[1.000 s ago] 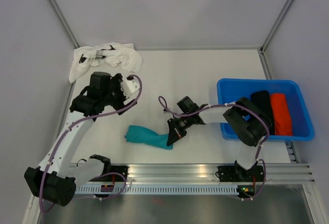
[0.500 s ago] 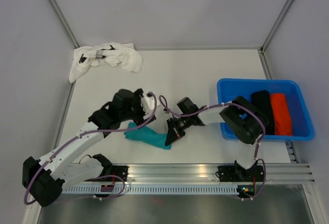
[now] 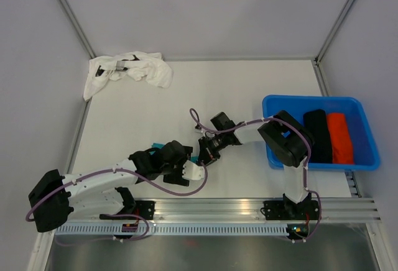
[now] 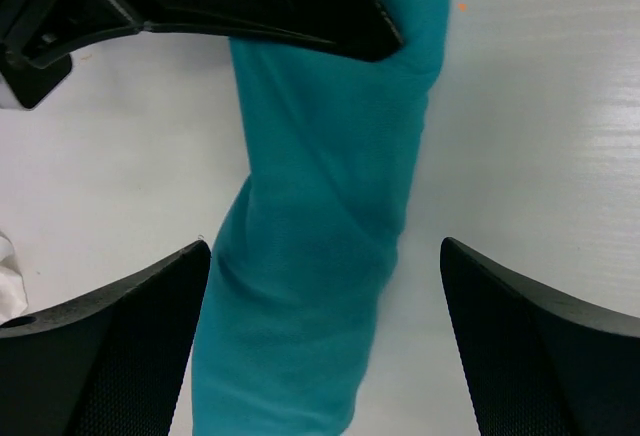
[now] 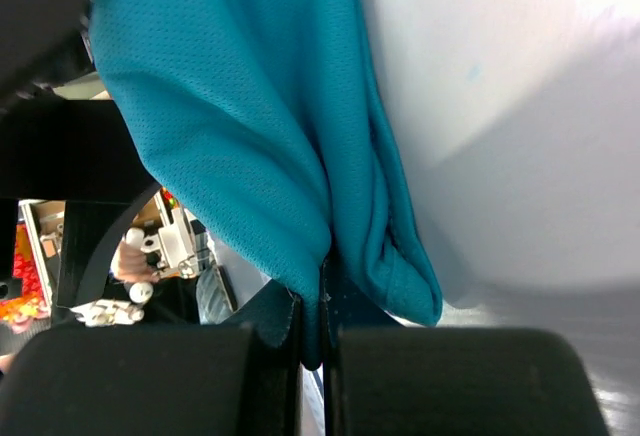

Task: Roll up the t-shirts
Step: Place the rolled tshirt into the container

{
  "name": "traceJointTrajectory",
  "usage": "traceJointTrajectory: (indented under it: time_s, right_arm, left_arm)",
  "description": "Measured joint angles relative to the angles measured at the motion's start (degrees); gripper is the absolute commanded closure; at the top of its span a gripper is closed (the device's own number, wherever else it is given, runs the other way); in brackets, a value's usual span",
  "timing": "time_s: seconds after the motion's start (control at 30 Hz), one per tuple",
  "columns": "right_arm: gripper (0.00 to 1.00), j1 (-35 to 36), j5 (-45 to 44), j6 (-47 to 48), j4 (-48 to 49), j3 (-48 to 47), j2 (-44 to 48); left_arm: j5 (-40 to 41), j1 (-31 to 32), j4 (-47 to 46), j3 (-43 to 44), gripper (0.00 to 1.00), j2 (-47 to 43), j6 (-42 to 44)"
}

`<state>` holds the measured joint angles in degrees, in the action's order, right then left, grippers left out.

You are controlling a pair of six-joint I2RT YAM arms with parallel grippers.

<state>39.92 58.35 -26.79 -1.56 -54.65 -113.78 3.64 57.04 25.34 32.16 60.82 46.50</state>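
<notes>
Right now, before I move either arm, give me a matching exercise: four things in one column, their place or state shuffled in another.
1. teal t-shirt
2. white t-shirt
3. black t-shirt
4. left hand

A. open, above the teal t-shirt
B. in the blue tub, beside the orange-red t-shirt
C. pinched in the shut right hand
D. crumpled at the far left corner of the table

Pairs: 1-C, 2-D, 3-B, 4-A

White table [image 3: 236, 91] with white t-shirt [image 3: 130, 72], teal t-shirt [image 4: 320, 236], blue tub [image 3: 292, 100].
</notes>
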Motion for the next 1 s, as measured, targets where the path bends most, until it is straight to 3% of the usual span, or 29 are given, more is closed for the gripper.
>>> traceJointTrajectory:
  time_s: [0.27,0.5,0.77,1.0]
  right_arm:
    - [1.00,-0.3,0.2,1.2,-2.7,-2.4,-1.3]
    - [1.00,-1.0,1.6,2.6,-5.8,-3.3,-1.6]
    - [1.00,-1.2,1.8,7.2,-11.5,-4.8,-1.6]
    - [0.99,-1.2,2.3,12.4,-17.7,-7.0,-1.7]
  left_arm:
    - [0.3,3.9,5.3,7.5,0.00,0.2,0.1]
    - [4.6,4.6,-0.5,-4.6,0.00,1.9,4.4]
    - [8.1,3.5,-10.4,-5.0,0.01,6.3,6.8]
    - [2.5,-3.4,-9.1,-1.7,0.15,9.9,8.4]
